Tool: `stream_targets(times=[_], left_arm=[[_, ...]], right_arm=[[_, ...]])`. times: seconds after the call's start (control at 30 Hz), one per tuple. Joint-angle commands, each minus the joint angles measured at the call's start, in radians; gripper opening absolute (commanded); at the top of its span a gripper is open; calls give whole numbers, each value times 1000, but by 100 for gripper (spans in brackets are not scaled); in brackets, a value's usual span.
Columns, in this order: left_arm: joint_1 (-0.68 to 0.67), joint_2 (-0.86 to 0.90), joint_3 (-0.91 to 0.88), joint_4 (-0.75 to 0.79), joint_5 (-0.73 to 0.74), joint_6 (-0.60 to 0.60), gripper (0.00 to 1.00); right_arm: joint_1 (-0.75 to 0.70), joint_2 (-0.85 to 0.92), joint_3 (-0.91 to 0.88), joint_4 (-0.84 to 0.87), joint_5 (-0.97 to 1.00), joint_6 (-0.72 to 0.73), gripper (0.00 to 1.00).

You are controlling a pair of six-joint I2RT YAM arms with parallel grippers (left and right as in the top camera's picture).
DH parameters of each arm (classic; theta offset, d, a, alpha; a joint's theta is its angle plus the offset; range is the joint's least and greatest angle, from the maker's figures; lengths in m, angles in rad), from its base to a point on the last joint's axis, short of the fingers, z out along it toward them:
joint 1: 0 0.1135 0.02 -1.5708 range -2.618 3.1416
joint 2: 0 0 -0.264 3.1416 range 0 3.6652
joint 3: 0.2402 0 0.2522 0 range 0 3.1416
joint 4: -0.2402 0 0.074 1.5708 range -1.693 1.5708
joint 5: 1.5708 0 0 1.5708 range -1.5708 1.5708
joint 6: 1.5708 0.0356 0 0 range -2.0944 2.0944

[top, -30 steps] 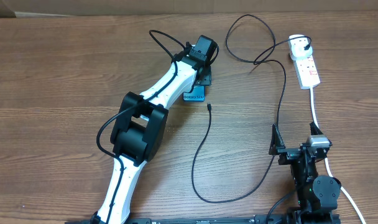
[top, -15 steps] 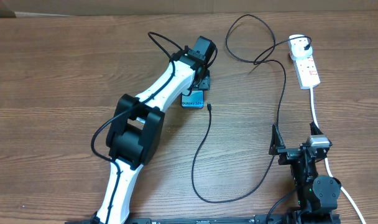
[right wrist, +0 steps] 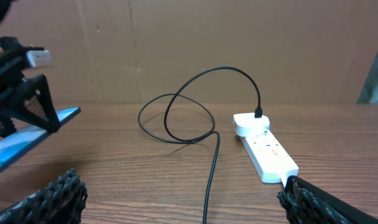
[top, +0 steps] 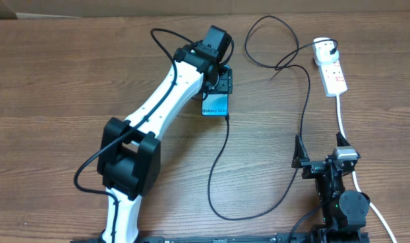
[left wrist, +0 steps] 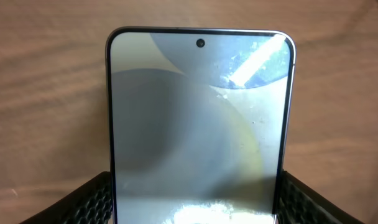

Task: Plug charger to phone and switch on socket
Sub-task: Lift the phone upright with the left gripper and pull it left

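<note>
Phone's gripped, plug-in looks next!
The white-armed left gripper (top: 222, 81) clamps the slim blue-screened phone (top: 215, 106), tilted (likely presenting its port) beside the thin black charger (top: 218, 162) tip; the black right gripper (top: 319, 154) idles agape, the long white socket (top: 333, 73) well apart.

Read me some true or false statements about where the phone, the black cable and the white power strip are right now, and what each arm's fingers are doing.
1. The left fingers grip the slim blue-screened smartphone by its long edges. True.
2. The right fingers are shut on the thin black cable. False: they stand wide open and hold nothing.
3. The white plug sits in one end of the long white power strip. True.
4. The smartphone lies touching the power strip. False: they are well apart, and the strip lies over on the right arm's side of the table.
</note>
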Motion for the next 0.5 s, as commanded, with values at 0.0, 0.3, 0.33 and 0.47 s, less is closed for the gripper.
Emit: stream_targets(times=[0.0,0.3,0.33,0.47], left_arm=[[27,-106,6,-19,203,-56,71],[107,-131,6,-27,713,-126,25],[118,-131,6,-27,741,-134,33],[145,-131,6,-40,780,-134,45]], right_arm=[[-1,-8,-11,5,3,-1,100],[-1,-8,-11,5,2,-1,100],[-1,-8,-11,5,3,-1,100],[-1,-8,-11,6,2,-1,100]])
